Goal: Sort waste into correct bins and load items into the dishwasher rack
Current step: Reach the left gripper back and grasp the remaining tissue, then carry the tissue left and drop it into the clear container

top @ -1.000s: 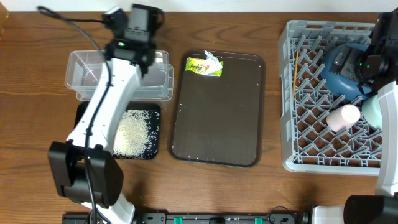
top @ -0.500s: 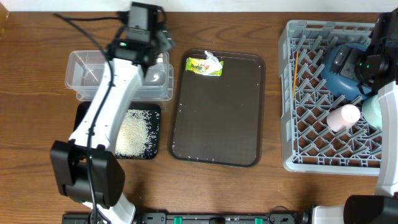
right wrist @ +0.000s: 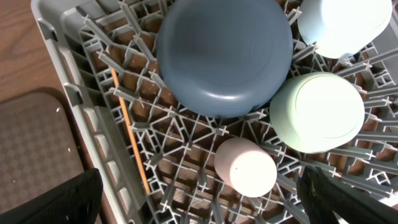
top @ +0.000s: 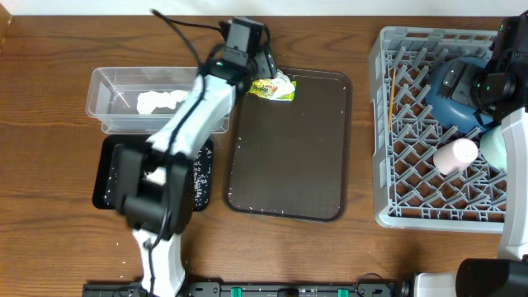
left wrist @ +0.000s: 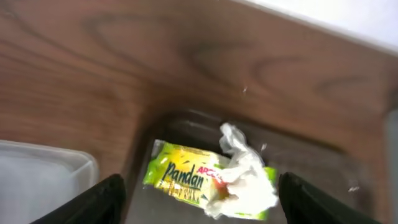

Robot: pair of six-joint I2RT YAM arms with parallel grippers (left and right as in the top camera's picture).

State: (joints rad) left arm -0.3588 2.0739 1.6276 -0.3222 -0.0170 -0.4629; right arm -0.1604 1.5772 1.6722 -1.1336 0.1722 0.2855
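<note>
The yellow-green wrapper (top: 272, 87) lies with a scrap of white tissue (left wrist: 245, 177) at the far left corner of the brown tray (top: 289, 157). My left gripper (top: 264, 69) hovers well above it, open, with the wrapper (left wrist: 183, 174) below its spread fingers (left wrist: 102, 199). A crumpled white tissue (top: 161, 101) rests in the clear tub (top: 107, 91). My left arm covers most of the black tray (top: 110, 173) and the rice. My right gripper (right wrist: 199, 208) hangs open and empty over the dishwasher rack (top: 388, 165), which holds the dark blue dish (right wrist: 224, 56), pale bowl (right wrist: 317, 112), saucer (right wrist: 342, 25), pink cup (right wrist: 245, 167) and wooden stick (right wrist: 130, 130).
The brown tray sits between the bins on the left and the rack (right wrist: 65, 93) on the right. A corner of the clear tub (left wrist: 37, 180) shows left of the wrapper. Bare wooden table (top: 49, 165) surrounds everything.
My left arm has swung right, from over the clear tub to above the wrapper on the brown tray, and its jaws have widened. The tissue now shows in the tub. The right arm is still.
</note>
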